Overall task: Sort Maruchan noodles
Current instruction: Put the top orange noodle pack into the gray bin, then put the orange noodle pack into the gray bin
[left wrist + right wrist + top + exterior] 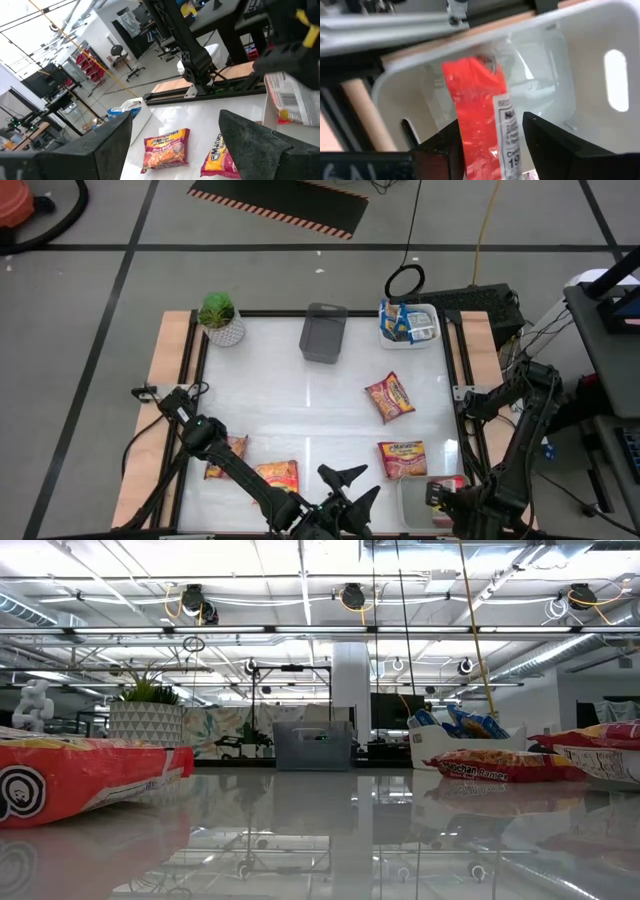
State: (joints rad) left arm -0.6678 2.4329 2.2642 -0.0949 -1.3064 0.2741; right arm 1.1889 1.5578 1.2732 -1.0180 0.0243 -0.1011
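White surface [320,415] is strewn with packets. Red packet [475,100] is pinched edge-on by right pincer [490,145] over white bin [580,40]; light, slippery, crushable. Left pincer [345,490] gaping, empty.

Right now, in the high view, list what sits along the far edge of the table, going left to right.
Potted plant → grey tray → white tray holding blue-and-yellow noodle packets.
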